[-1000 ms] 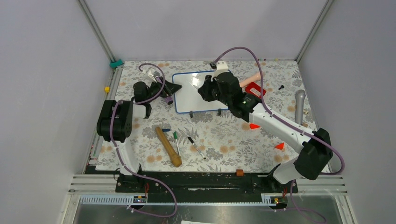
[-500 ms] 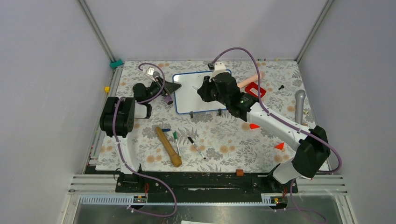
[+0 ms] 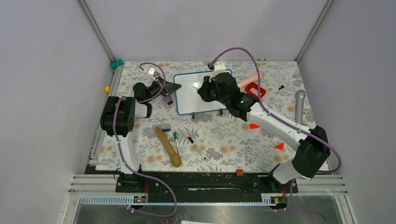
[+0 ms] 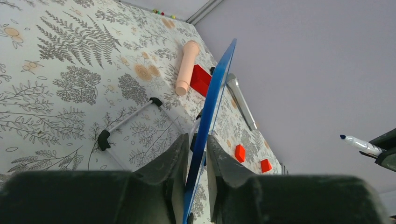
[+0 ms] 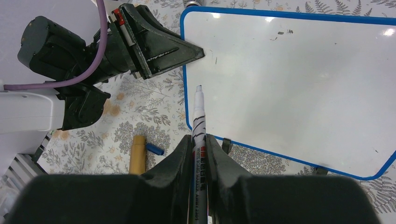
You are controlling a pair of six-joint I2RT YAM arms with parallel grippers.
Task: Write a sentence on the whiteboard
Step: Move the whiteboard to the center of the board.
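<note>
At the left edge of the whiteboard: the left gripper is squeezed almost shut on the thin blue frame. One finger presses on each side of it.
Whiteboard: it sits at the far middle of the flowery table, propped on its black feet. Its shiny white face has only a few tiny dark specks.
Right gripper: it hangs over the middle of the whiteboard and is closed tight on a marker.
Marker tip: the cap is off. The tip points at the whiteboard's left edge but stays up in the air, apart from the white face.
In the way: from above, the right arm hides the right half of the whiteboard.
Near side of the whiteboard: a wooden stick, a green-capped pen and a black pen lie on the table, well apart from it.
Right of the whiteboard: a peach roll and a red block lie close by. A silver microphone lies farther off.
</note>
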